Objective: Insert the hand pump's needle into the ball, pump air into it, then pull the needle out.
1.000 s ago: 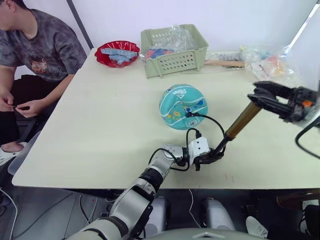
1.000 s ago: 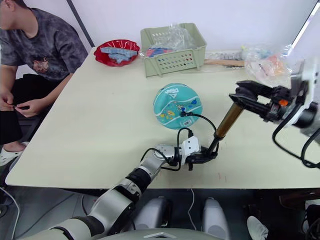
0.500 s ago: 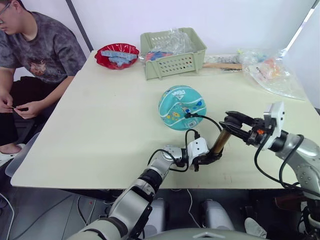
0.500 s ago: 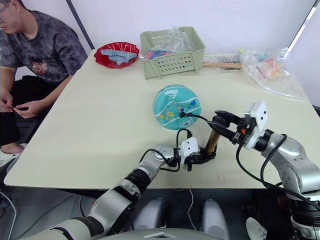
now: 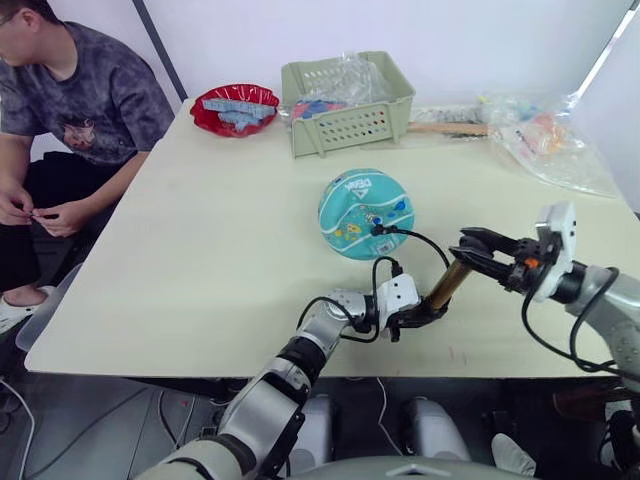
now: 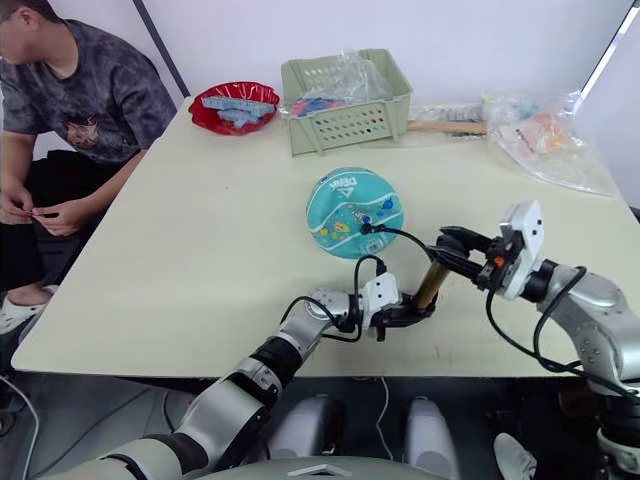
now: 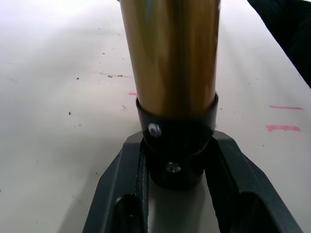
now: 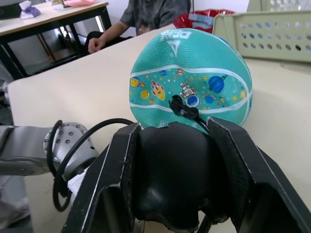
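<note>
Pale and wide, the bench (image 5: 200, 250) carries a green basket (image 5: 345, 100) and a red dish (image 5: 235, 107) along its far edge, where a person (image 5: 60, 90) sits at the left corner. Near the middle rests the ball (image 5: 366, 213), with the needle (image 5: 377, 230) pushed into its near side. From there a thin black hose (image 5: 425, 243) loops toward me. My left fingers (image 7: 121, 194) clamp the black bottom cap of the hand pump (image 5: 447, 284), close to the bench's near edge. Its brass barrel slants up and to my right. My right fingers (image 8: 121, 170) close around the black handle at its top.
</note>
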Robot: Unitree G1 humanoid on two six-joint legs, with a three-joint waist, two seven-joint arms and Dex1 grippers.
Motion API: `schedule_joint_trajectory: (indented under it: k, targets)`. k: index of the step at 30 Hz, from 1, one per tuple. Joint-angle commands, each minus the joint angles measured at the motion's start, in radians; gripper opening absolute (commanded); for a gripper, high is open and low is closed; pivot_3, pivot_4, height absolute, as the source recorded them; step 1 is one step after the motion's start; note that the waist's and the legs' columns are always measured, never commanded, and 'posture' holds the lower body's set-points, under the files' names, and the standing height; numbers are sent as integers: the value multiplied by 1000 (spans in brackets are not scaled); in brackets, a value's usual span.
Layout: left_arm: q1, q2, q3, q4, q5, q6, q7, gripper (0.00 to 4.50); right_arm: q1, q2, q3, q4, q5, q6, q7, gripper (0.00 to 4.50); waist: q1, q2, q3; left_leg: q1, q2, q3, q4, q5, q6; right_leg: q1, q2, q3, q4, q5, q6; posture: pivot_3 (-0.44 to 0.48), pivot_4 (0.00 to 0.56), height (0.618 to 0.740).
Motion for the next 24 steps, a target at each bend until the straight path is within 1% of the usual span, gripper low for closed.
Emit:
schedule_joint_trajectory:
  k: [1, 7, 10, 14, 16, 21, 24]
  targets:
    - [30, 23, -24, 44, 37, 20, -3, 1158, -92, -65, -154, -44, 209, 103, -12, 1731, 0, 1, 1, 0, 0, 0, 0, 0, 0, 0, 0, 0, 0, 0, 0, 0, 150, 740]
    - [31, 24, -26, 45, 39, 17, -7, 1158, -180, -169, -236, -27, 304, 186, -15, 1731, 0, 1, 4, -1, 0, 0, -1, 0, 0, 0, 0, 0, -2, 0, 0, 0, 150, 740]
    - [31, 24, -27, 46, 41, 16, -8, 1158, -254, -213, -268, 3, 341, 210, -26, 1731, -1, 3, 5, -1, 0, 0, -1, 0, 0, 0, 0, 0, -2, 0, 0, 0, 150, 740]
    - [31, 26, -27, 47, 42, 14, -8, 1158, -295, -260, -280, 25, 350, 223, -8, 1731, 0, 3, 6, -2, 0, 0, -1, 0, 0, 0, 0, -1, -2, 0, 0, 0, 150, 740]
    - [30, 27, -28, 48, 42, 14, -7, 1158, -288, -259, -270, 13, 356, 228, -6, 1731, 0, 3, 6, -2, 0, 0, -1, 0, 0, 0, -1, -1, -3, 0, 0, 0, 150, 740]
    - [31, 26, -30, 48, 41, 14, -5, 1158, -212, -218, -214, -34, 311, 207, -6, 1731, 0, 2, 6, -3, 0, 0, -1, 0, 0, 0, -1, -1, -3, 0, 0, 0, 150, 740]
    - [30, 25, -30, 49, 41, 14, -5, 1158, -144, -181, -139, -62, 198, 124, 2, 1731, -1, 1, 5, -2, 0, -1, -1, 0, 0, 0, -1, -2, -3, 0, 0, 0, 150, 740]
